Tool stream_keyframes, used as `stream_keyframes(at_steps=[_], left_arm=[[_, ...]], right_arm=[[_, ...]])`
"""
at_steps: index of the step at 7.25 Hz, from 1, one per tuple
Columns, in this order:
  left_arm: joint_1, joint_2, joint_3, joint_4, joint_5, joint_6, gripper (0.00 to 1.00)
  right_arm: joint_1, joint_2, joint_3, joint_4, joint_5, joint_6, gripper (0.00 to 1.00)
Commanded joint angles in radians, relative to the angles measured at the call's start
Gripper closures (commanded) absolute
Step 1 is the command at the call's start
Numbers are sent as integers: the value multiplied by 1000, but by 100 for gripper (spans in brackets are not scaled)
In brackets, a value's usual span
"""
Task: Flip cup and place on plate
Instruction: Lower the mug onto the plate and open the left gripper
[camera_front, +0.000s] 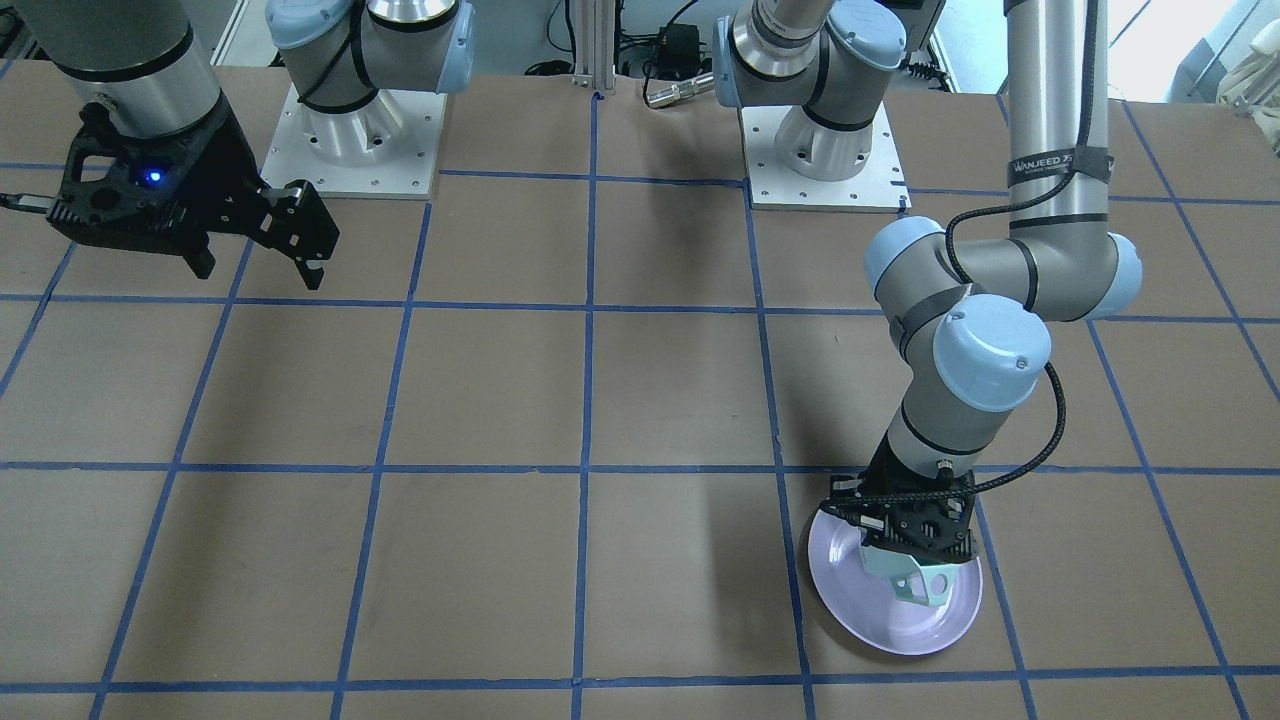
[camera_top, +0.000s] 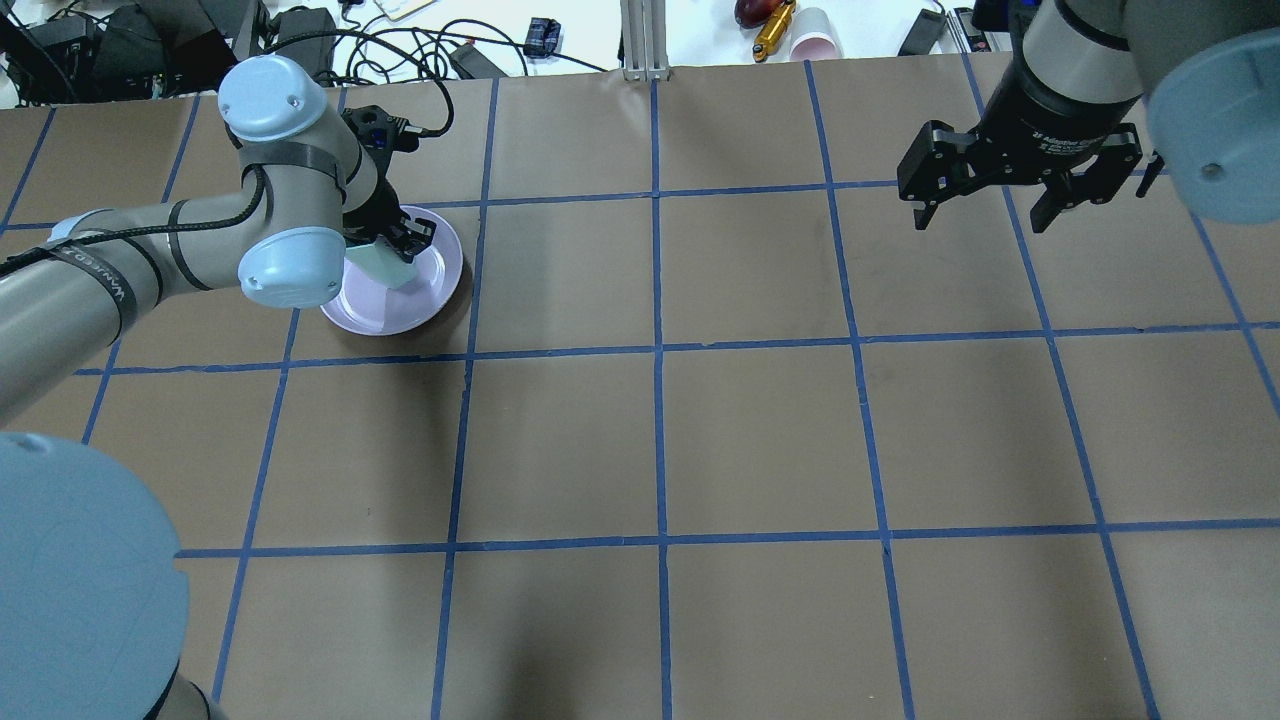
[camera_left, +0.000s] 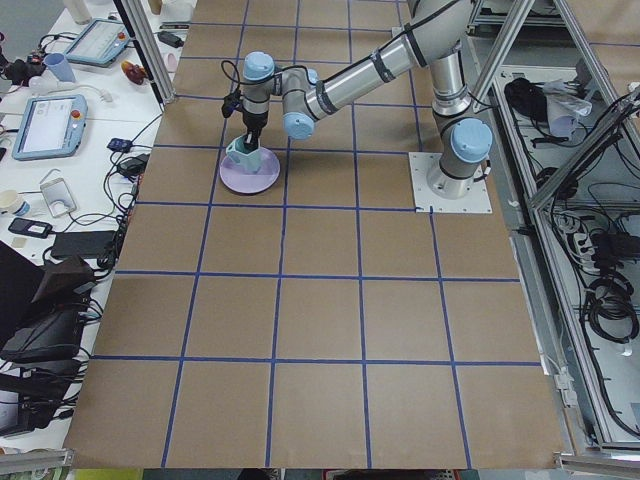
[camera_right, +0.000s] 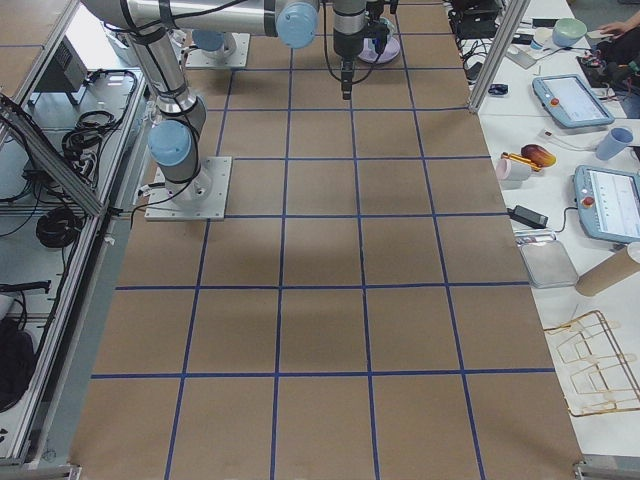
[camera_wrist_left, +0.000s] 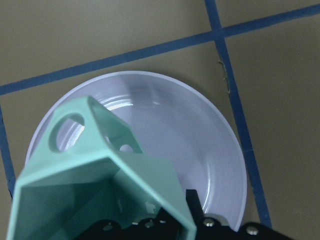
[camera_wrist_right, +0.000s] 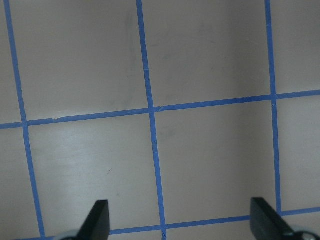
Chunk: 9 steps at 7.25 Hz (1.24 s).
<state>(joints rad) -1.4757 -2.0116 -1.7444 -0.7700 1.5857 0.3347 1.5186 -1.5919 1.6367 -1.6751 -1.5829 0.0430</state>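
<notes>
The pale mint-green faceted cup (camera_front: 915, 578) is held in my left gripper (camera_front: 905, 552), just over the middle of the lavender plate (camera_front: 860, 600). In the left wrist view the cup (camera_wrist_left: 105, 185) fills the lower left, its angular handle toward the plate (camera_wrist_left: 200, 135) and its dark teal inside facing the camera. In the overhead view the cup (camera_top: 385, 262) hangs over the plate (camera_top: 435, 280) under my left gripper (camera_top: 398, 245). Whether the cup touches the plate I cannot tell. My right gripper (camera_top: 988, 205) is open and empty, high above the table, far from the plate.
The brown table (camera_top: 660, 430) carries a grid of blue tape lines. Cables, a paper cup (camera_top: 815, 45) and tools lie beyond its far edge. In the side view tablets (camera_right: 610, 200) and a metal tray (camera_right: 548, 265) sit on a side bench.
</notes>
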Motion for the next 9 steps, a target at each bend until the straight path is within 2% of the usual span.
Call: stream_keyframes(at_steps=[1,2,6,7,8,9], left_arm=[[0,-1,-33,35,38,47,100],[0,-10,-59,102,36,46,100],[1,-21,-64,103,31,36,100],[1,-21,-64,101,33,35,89],[1,-21,-64,100,33,35,1],[1,-21,-61,89,34,36,0]], right_arm=[[0,0,0,0,1,0,0],[0,1,0,0,0,0,0],[0,0,0,0,0,0,0],[0,1,0,0,0,0,0],[0,1,0,0,0,0,0],[0,0,0,0,0,0,0]])
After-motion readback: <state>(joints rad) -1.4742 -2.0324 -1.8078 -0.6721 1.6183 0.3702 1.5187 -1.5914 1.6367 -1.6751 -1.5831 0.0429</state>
